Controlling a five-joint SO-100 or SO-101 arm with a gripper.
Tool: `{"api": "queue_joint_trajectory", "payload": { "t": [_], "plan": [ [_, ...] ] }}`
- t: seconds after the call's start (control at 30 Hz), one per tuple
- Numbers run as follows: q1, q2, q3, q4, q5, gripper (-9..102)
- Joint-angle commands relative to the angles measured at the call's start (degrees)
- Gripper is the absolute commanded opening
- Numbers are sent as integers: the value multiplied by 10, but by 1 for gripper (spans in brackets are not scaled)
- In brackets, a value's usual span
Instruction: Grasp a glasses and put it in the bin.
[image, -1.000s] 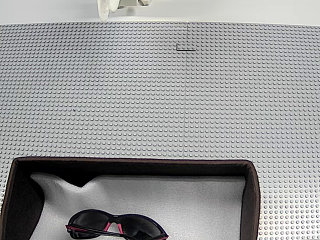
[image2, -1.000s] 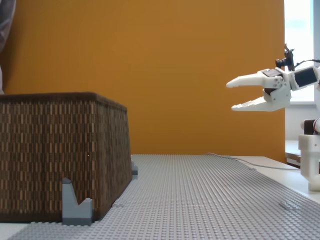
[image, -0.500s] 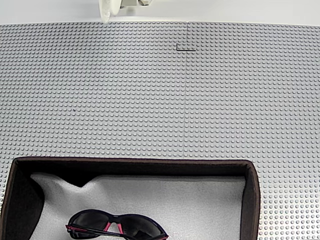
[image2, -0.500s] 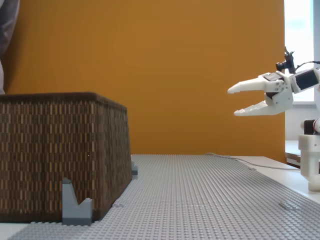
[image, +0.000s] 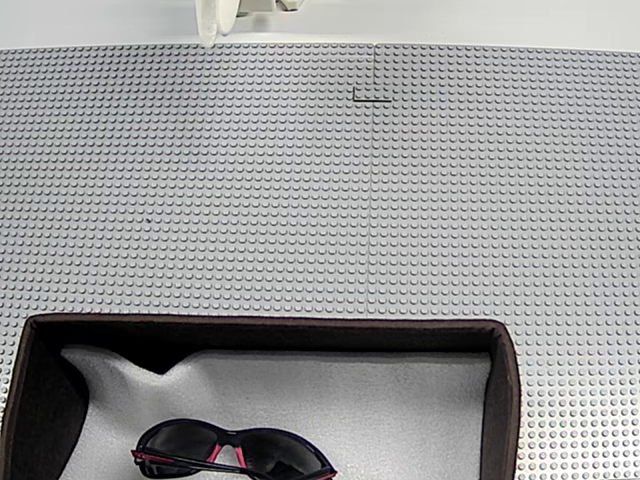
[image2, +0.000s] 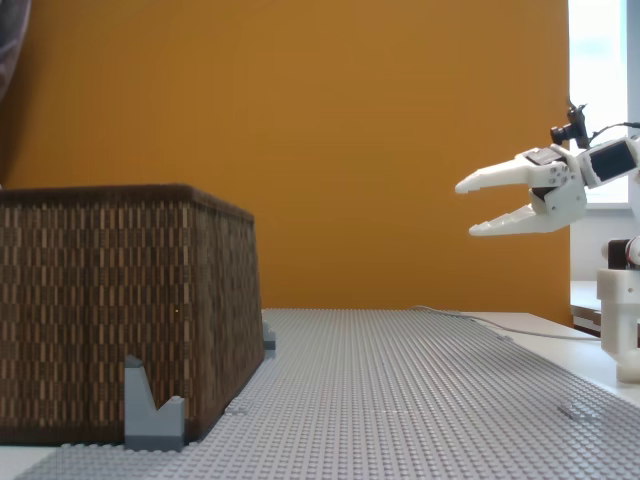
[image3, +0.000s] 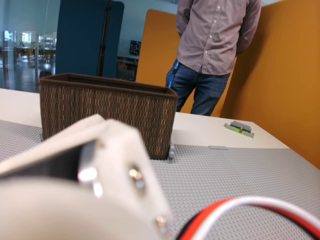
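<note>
Now my end effector (image2: 464, 208) hangs spread and empty, well apart from the bin (image: 505, 390), where the glasses (image: 232, 451) lie.

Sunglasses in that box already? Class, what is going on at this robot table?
The glasses lie on the pale lining inside the bin, so nothing is being carried. The gripper hangs open and empty in the air at the far side of the studded grey mat, well away from the bin. A person stands behind the table.

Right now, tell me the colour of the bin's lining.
Light grey-white, seen best in a fixed view of the bin.
</note>
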Motion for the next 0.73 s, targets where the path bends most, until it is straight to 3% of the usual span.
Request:
{"api": "queue_joint_trajectory", "payload": {
  "t": [0.0, 0.7],
  "plan": [
    [11, -5, -20, 11, -1, 26],
    [22, -37, -48, 21, 11, 25]
  ]
}}
